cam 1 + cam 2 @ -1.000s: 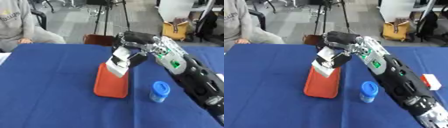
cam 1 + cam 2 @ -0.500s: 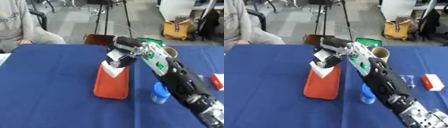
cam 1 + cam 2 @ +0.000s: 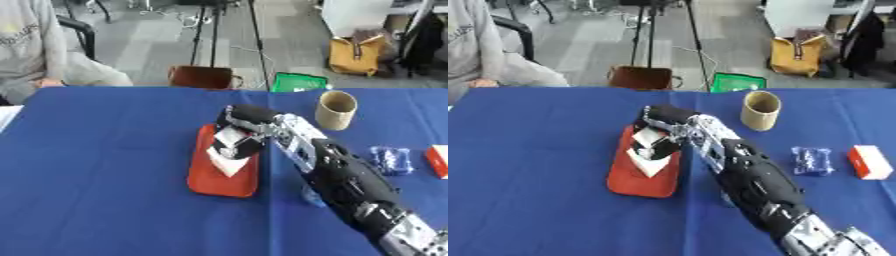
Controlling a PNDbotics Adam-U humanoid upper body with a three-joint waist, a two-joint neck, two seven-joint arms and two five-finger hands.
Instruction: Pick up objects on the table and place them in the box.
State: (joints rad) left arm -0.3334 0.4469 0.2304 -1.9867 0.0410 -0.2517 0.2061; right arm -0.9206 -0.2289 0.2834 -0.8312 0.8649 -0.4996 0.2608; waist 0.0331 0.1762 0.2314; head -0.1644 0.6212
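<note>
The right robot hand [image 3: 241,135] had been lowered and reached farther out over the flat red tray-like box [image 3: 224,175] than a second before, and its fingers were seen curled round a small white carton [image 3: 229,156], which now hung just above the box's floor, perhaps touching it; contact could not be told. The placing was judged nearly done, with only the release left. To the right of the robot hand, on the blue-clothed surface [image 3: 105,165], a tan cardboard cylinder [image 3: 760,110], a clear crinkled packet [image 3: 810,160] and a red-and-white carton [image 3: 869,162] were left waiting. The left robot hand was not shown.
</note>
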